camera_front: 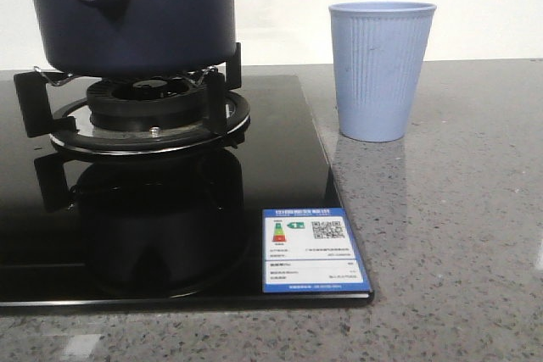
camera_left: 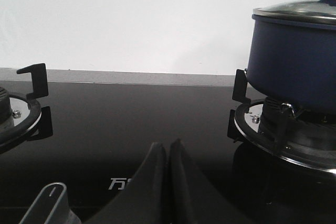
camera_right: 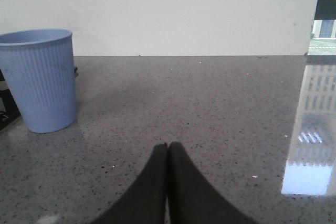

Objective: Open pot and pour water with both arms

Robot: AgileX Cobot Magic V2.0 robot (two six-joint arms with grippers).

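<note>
Front view: pot (camera_front: 127, 10) top cut off by the frame edge, so rim and lid aren't visible there; its left side isn't clipped. Left wrist view: pot (camera_left: 296, 59) runs off the right edge, lid (camera_left: 296, 13) only partly in frame (knob mostly out of shot). Second burner (camera_left: 16, 116) clipped at the left edge. Sticker (camera_front: 312, 250) on the cooktop (camera_front: 280, 125): text too small to read. Right wrist view: cup (camera_right: 39, 80) slightly clipped at the left edge.
</note>
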